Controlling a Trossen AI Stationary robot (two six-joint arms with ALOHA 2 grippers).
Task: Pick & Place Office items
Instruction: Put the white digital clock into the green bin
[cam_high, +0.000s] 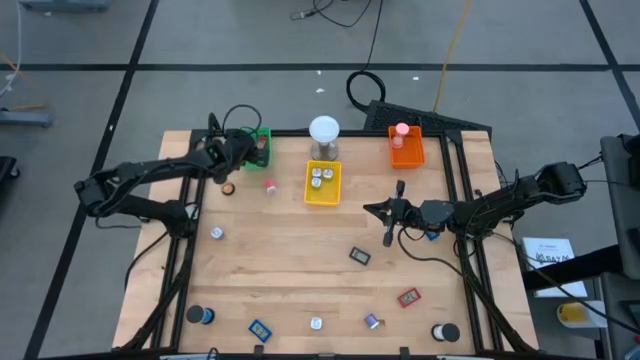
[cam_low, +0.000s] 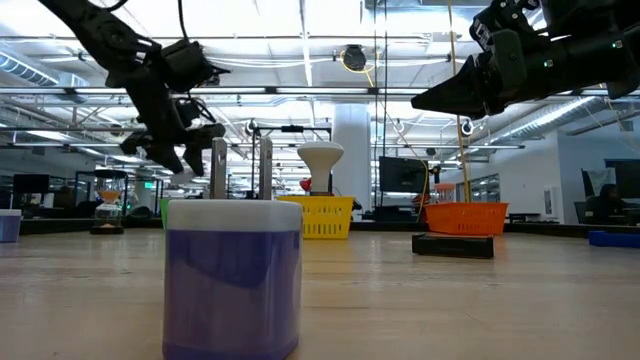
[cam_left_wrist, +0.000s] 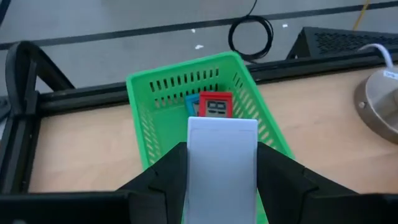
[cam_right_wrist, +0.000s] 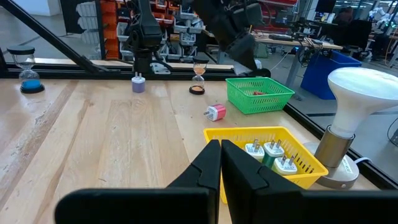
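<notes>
Two grippers, three trays on your table.
Your left gripper (cam_left_wrist: 222, 180) pinches a white rectangular piece (cam_left_wrist: 222, 163) over the green tray (cam_left_wrist: 144, 106), which holds a red piece (cam_left_wrist: 216, 105) atop a blue one (cam_left_wrist: 192, 104). Your right gripper (cam_right_wrist: 221, 163), fingers pressed together and empty, hangs near the yellow tray (cam_right_wrist: 309, 169) holding three white plug pieces (cam_right_wrist: 271, 153). Your orange tray (cam_high: 407, 155) carries a pink bit (cam_high: 401, 130). Other office items (cam_high: 360, 256) lie scattered on the table (cam_high: 290, 260).
</notes>
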